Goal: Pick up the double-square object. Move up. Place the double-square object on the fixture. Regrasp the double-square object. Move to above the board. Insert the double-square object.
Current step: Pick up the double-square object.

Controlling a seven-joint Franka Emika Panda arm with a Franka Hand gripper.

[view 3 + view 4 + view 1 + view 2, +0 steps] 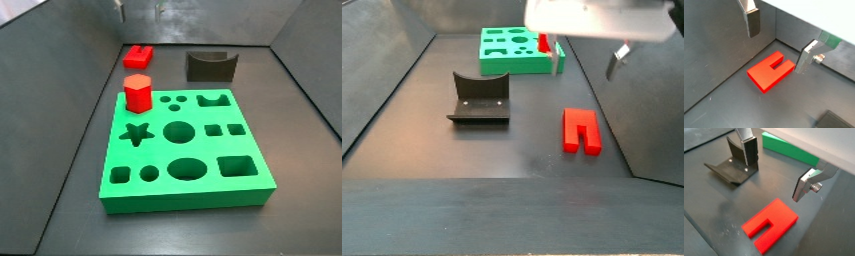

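The tool (777, 42) hangs wide open and empty above the red block (771, 73), which lies flat near the fixture (732, 169).

A dark grey matte floor (422, 150) fills a trough-like enclosure, and grey panel walls rise from it on either side in a side view, one (54, 120) meeting the floor along a straight seam and its opposite (318, 90) sloping outward. In a wrist view the floor (717, 213) below the open gripper (775, 180) shows faint pale scuffs and a soft sheen from diffuse overhead light. A plain white surface (824, 140) lies beyond the enclosure's edge, and a paler grey band (502, 215) crosses the foreground of a side view.
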